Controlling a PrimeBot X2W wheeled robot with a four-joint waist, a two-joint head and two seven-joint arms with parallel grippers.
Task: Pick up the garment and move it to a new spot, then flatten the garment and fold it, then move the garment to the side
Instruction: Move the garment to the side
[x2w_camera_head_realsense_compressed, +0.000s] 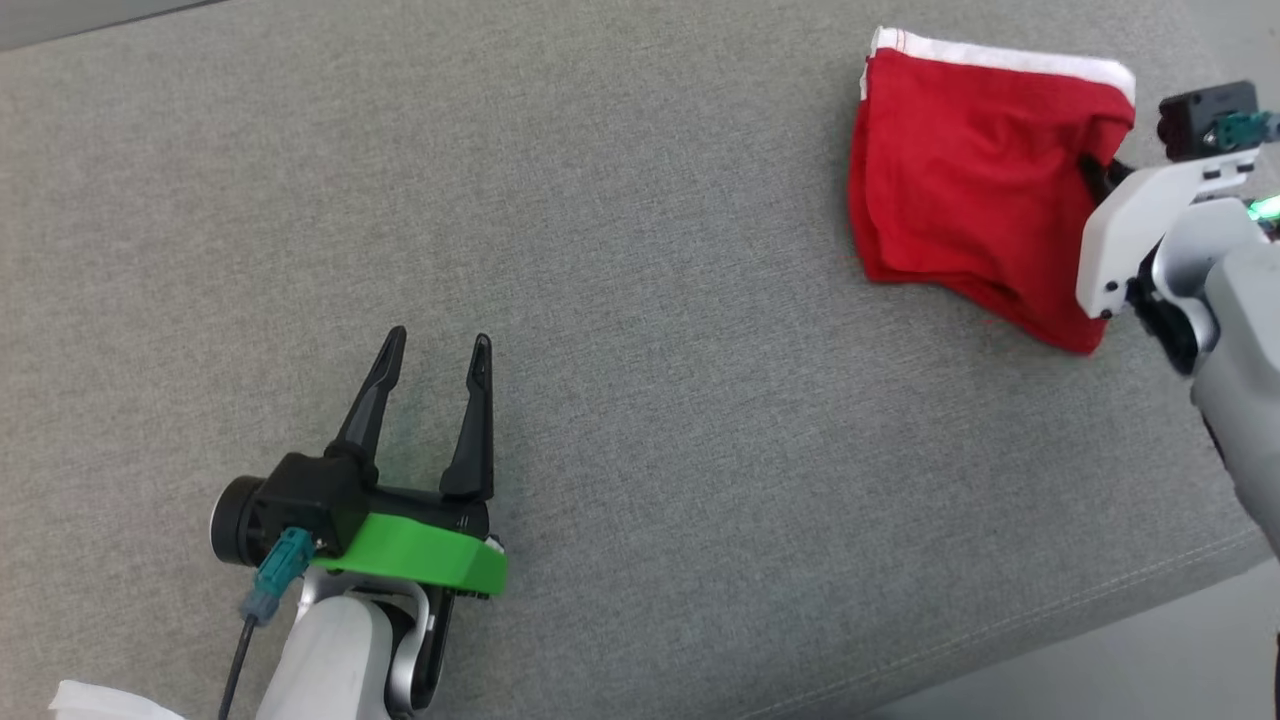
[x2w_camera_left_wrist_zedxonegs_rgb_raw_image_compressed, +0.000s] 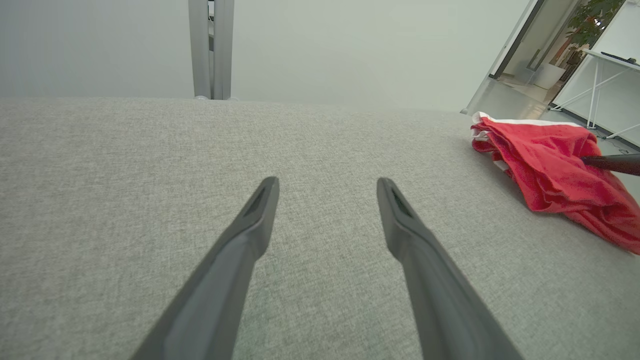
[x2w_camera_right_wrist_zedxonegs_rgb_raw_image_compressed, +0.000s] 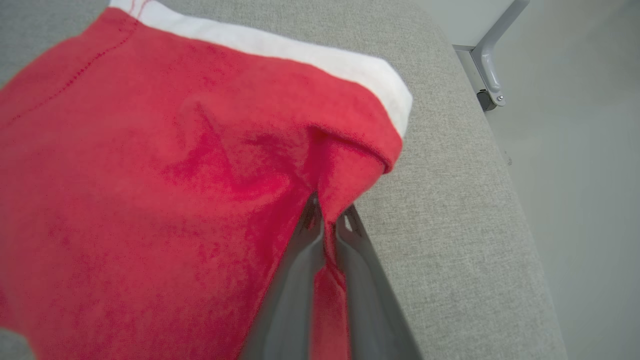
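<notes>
Presently the right gripper (x2w_camera_right_wrist_zedxonegs_rgb_raw_image_compressed: 327, 220) is pinched narrow on an edge fold of the garment (x2w_camera_head_realsense_compressed: 960, 200), judged a hold for dragging it aside; the folded garment lies at the far right of the grey cushion (x2w_camera_head_realsense_compressed: 650, 250); the left gripper (x2w_camera_head_realsense_compressed: 438, 342) stands wide, empty, well apart. Count: one garment, two grippers

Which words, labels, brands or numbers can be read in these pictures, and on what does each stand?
None can be read. The garment shows plain red cloth and a white band; no lettering faces the cameras. The left gripper and the right gripper bear no legible marking.
</notes>
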